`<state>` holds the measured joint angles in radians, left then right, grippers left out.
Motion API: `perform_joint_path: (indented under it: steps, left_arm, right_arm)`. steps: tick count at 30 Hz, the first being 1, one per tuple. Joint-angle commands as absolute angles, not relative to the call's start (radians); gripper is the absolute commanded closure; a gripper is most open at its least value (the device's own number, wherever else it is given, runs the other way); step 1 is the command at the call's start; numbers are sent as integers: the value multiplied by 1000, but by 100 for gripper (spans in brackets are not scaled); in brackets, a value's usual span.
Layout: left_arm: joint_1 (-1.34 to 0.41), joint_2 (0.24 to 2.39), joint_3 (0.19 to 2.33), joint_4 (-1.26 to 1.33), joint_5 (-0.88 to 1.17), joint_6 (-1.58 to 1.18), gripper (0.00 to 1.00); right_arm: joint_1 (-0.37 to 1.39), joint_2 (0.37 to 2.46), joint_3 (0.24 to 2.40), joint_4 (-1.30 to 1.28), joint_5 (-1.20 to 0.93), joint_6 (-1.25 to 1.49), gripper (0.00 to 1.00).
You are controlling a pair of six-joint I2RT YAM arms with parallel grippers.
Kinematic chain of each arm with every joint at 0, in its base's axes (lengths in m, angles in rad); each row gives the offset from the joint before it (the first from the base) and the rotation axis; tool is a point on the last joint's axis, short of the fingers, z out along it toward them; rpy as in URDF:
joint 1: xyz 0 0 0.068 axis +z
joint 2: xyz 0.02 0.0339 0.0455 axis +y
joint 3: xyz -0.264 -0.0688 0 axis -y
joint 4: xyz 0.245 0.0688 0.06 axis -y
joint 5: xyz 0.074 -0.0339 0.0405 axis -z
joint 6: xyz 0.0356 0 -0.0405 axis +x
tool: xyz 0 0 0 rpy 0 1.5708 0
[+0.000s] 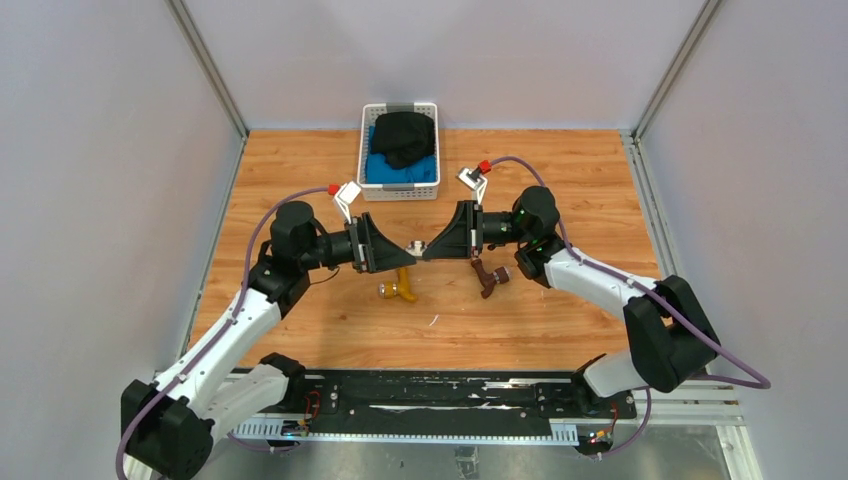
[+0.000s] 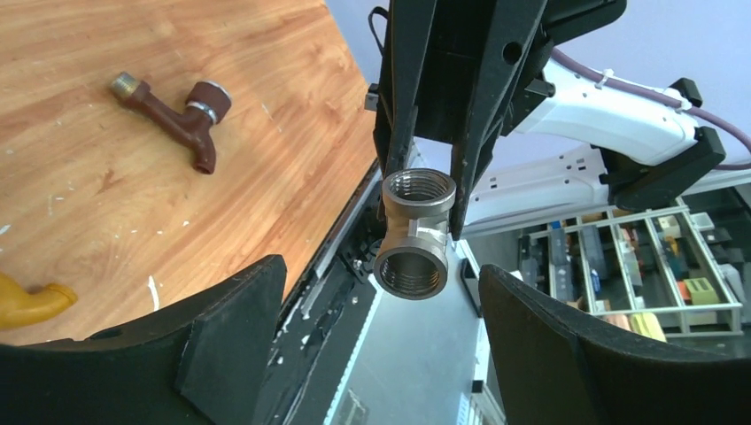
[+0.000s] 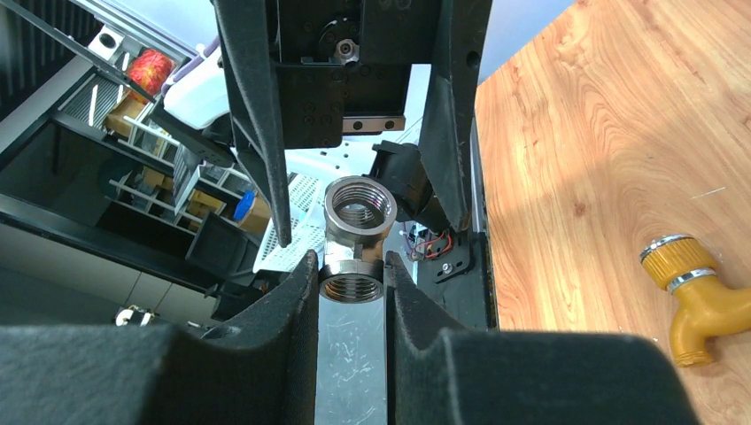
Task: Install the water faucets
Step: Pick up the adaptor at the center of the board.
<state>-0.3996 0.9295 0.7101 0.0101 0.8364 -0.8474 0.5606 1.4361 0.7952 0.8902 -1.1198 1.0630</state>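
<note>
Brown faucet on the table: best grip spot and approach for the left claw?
Probably the straight barrel of the brown faucet, between threaded end and knob, coming from above with jaws across it. It lies flat on the table, knob and spout jutting sideways, and that leaves the thread bare for the tee fitting in the right claw.

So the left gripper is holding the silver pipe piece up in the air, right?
No, the right gripper is holding the silver pipe piece up in the air. The right wrist view shows it pinched there; the left gripper is open.
</note>
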Motion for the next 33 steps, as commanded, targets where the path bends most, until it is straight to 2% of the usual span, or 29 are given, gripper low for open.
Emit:
perform_joint_path:
  steps: [1,5,9,17,22,24,27,31,33]
  left_arm:
    - [-396,931,690,176,885,-949,17]
    - [-410,934,700,181,885,-952,19]
    - [-417,948,707,181,874,-958,30]
    - [-449,983,714,200,860,-966,42]
    - [-467,991,704,227,843,-985,58]
    - [-468,993,701,237,840,-992,62]
    - [-468,992,700,243,834,-995,62]
    - [-468,984,699,267,826,-1006,46]
    - [-466,982,697,282,828,-1015,44]
  right_arm:
    - [549,1414,809,889,-1145,1038,100]
    - [552,1415,812,892,-1146,1041,100]
    - [556,1417,815,896,-1148,1042,100]
    - [573,1417,812,897,-1150,1042,100]
    - [575,1423,812,895,-1155,1036,100]
    - [577,1428,817,894,-1158,1036,100]
    - [577,1433,822,894,-1161,1035,100]
    - [577,1435,820,894,-1166,1035,100]
    - [579,1432,818,893,-1168,1035,100]
